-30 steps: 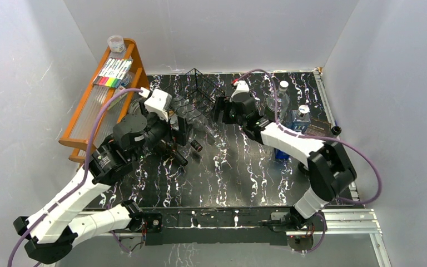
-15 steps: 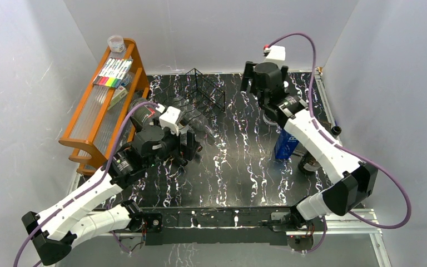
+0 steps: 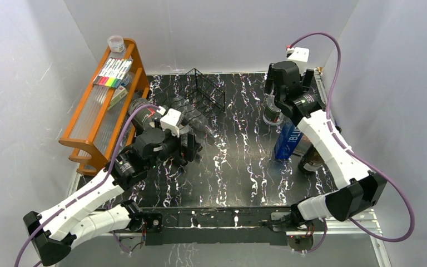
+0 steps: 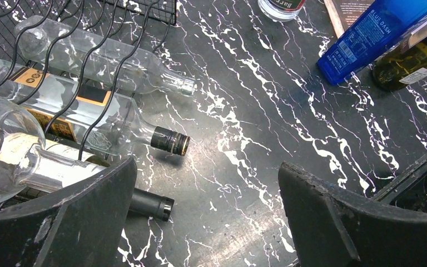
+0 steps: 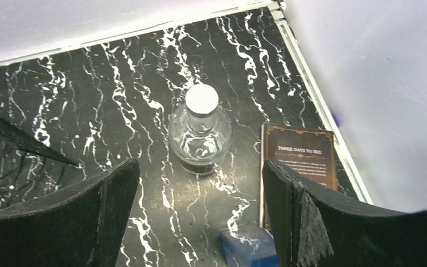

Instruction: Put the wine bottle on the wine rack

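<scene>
One dark wine bottle (image 4: 411, 61): stands on the right side of the table (image 4: 256, 111), just beside a blue carton (image 4: 367, 39), well apart from the rack and not yet placed.
Left pincer (image 4: 204, 167): jaws wide apart and empty, low over the table just short of the bottle necks; it has come down in the last second.
Three racked bottles (image 4: 89, 119): lying side by side among the cradle wires, necks pointing out toward the near right; the wires cross over them in the left wrist view.
Wine rack (image 3: 207, 92): far centre of the table, grid panel upright.
Squat clear bottle (image 5: 200, 133): upright with a white cap, far right, a brown card (image 5: 297, 161) just beside it.
Right pincer (image 5: 200, 167): jaws apart, nothing held, hovering above the squat clear bottle without touching it.
Change: a second ago the right arm reached in beside the rack; it has since swung out to the far right corner.
Meaning: the rack work looks finished for now, and the right arm is probably lining up its next pick among the standing bottles.
</scene>
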`<act>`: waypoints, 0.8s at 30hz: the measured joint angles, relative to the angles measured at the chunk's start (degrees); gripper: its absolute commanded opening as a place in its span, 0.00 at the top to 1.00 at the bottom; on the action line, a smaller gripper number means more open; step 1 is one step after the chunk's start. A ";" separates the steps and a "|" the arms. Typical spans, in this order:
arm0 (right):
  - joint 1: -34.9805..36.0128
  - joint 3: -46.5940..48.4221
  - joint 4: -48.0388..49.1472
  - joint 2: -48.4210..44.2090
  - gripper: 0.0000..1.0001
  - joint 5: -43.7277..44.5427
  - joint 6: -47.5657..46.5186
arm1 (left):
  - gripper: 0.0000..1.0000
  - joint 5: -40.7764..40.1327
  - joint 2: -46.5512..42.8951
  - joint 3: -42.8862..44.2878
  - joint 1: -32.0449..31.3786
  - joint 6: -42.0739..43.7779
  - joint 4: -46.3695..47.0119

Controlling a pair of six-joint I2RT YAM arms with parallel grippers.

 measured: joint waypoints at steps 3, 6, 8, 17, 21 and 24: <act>-0.17 -0.07 -1.40 -1.16 0.03 1.05 -0.90 | 0.02 -0.02 0.00 0.00 0.00 0.00 0.37; -0.52 -1.99 -2.21 -5.03 0.02 1.20 -1.95 | 0.02 -0.31 0.00 0.00 0.00 0.39 0.33; -0.87 -3.89 -2.80 -8.22 0.02 1.25 -2.23 | 0.02 -0.87 0.00 0.00 0.00 0.83 0.13; -2.73 -11.76 -8.07 -15.61 0.02 -2.16 -1.31 | 0.02 -2.16 0.96 0.63 0.00 2.56 -0.39; -2.91 -14.64 -9.81 -15.65 0.04 -8.20 -0.81 | 0.02 -2.19 1.95 0.72 0.00 2.51 -0.09; -2.95 -15.91 -9.97 -15.82 0.15 -11.30 -0.59 | 0.02 -2.14 2.84 0.85 0.00 2.51 0.68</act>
